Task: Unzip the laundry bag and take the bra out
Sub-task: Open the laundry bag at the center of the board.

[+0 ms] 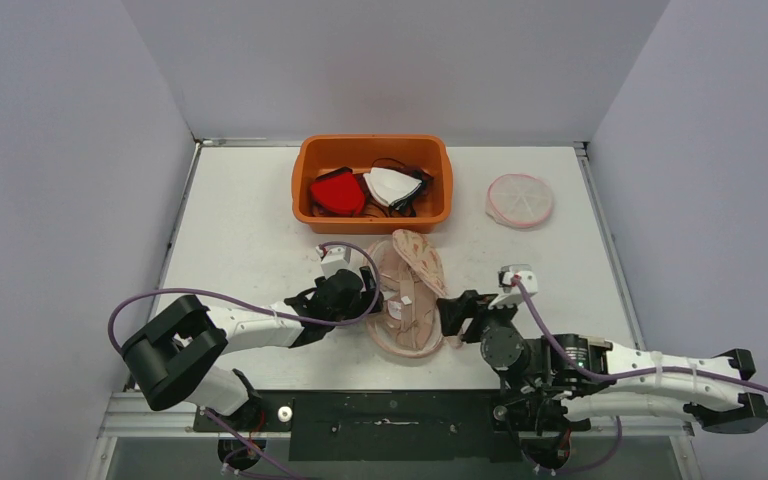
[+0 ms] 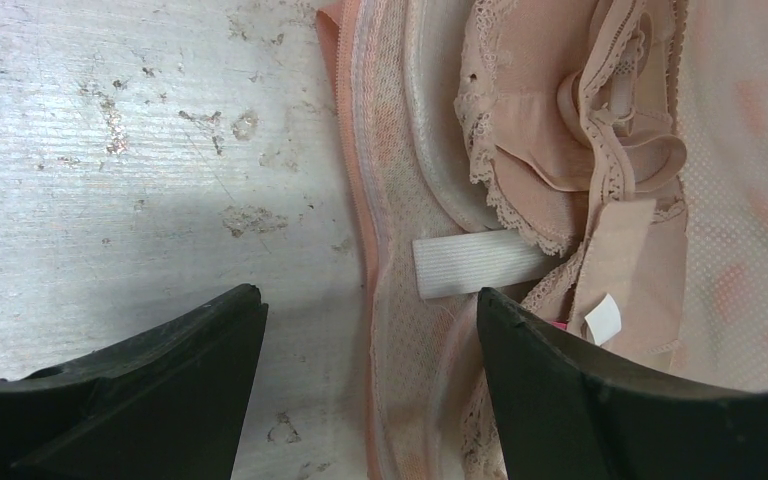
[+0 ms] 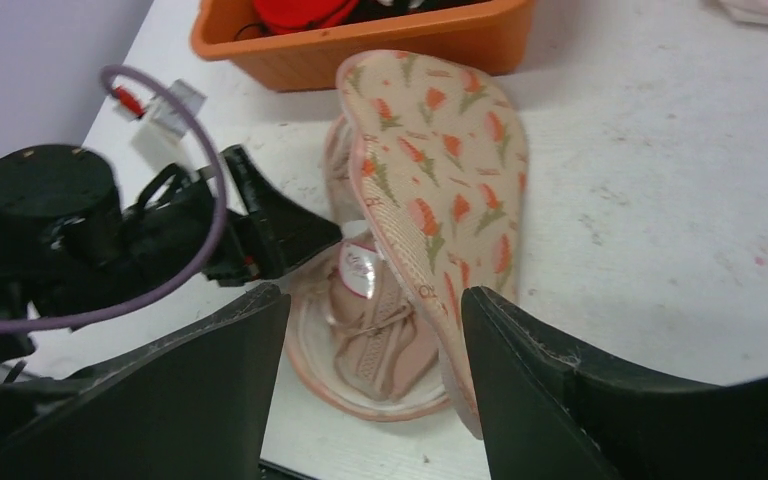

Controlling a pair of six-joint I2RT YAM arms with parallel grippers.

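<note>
The pink round laundry bag [image 1: 407, 345] lies open at the table's front centre, its flowered lid [image 1: 420, 262] flipped up and back [image 3: 440, 170]. A beige lace bra [image 2: 580, 130] lies inside the open bag [image 3: 380, 330]. My left gripper [image 1: 375, 285] is open at the bag's left rim [image 2: 370, 330], one finger [image 2: 170, 400] over bare table, the other [image 2: 610, 410] over the bra's edge. My right gripper [image 1: 450, 312] is open at the bag's right side, its fingers [image 3: 180, 400] astride the raised lid's edge, holding nothing.
An orange bin [image 1: 307, 175] with red and white bras [image 1: 338, 192] stands behind the bag. A second zipped pink round bag [image 1: 520, 199] lies at the back right. The table's near edge [image 1: 360, 392] runs just below the bag.
</note>
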